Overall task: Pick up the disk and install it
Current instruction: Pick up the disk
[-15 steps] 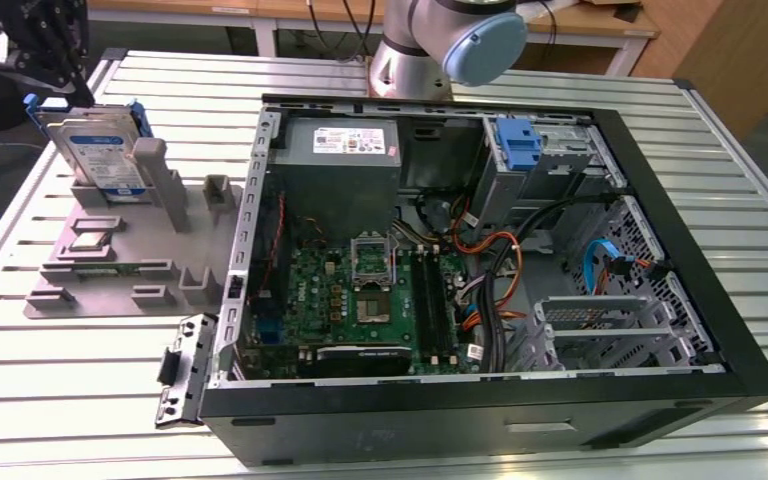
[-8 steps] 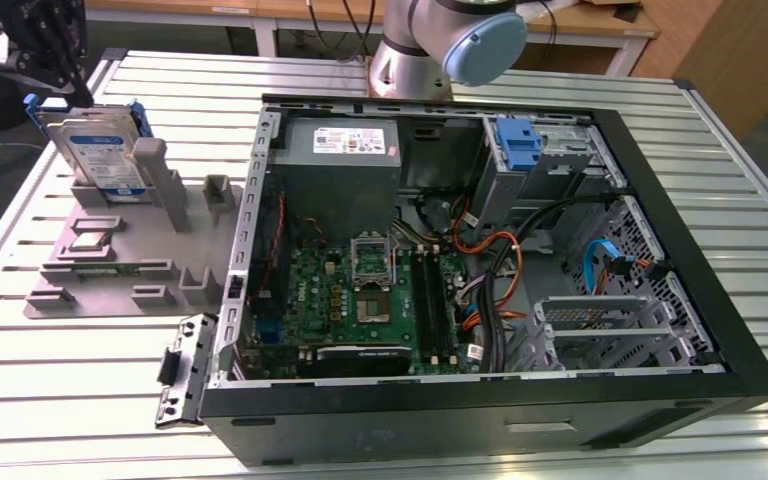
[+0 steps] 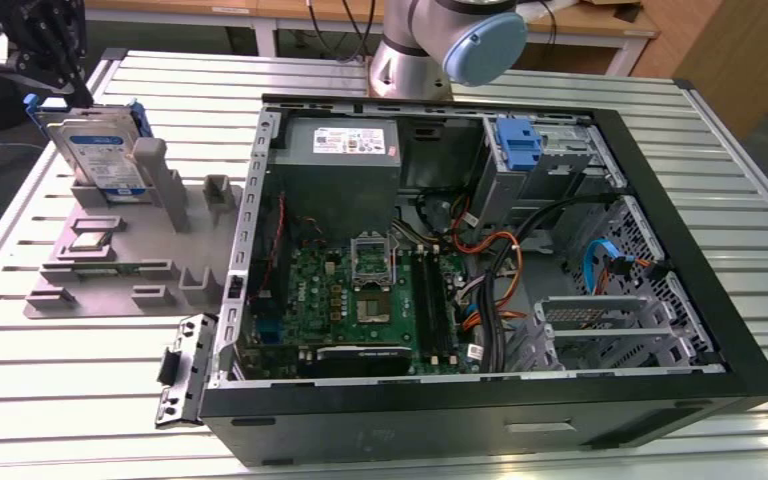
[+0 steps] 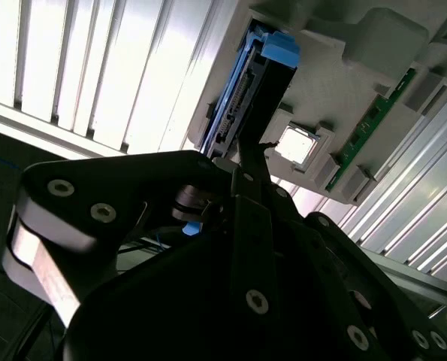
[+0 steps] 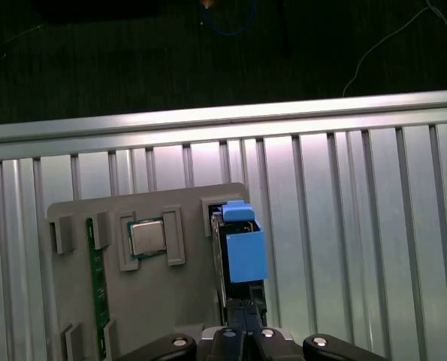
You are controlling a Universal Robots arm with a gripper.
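The disk [image 3: 97,150] stands upright in a slot of the grey holder [image 3: 104,270] at the exterior view's left, silver with a white-and-blue label and a blue frame. In both wrist views I look along its thin edge, the disk [image 5: 242,252] [image 4: 242,90] capped by a blue tab. My black gripper [image 3: 64,95] hangs at the middle of the disk's top edge. Its gripper tips [image 5: 246,320] [image 4: 249,147] sit close together, shut, with nothing seen between them, right at the disk's top edge.
The holder also carries a square processor chip [image 5: 146,237] and a green memory stick [image 5: 95,286]. An open computer case [image 3: 491,250] lies to the exterior view's right, with a grey power-supply box [image 3: 337,150] and a blue latch [image 3: 524,145] on a metal cage. All rests on a slatted metal table [image 3: 37,380].
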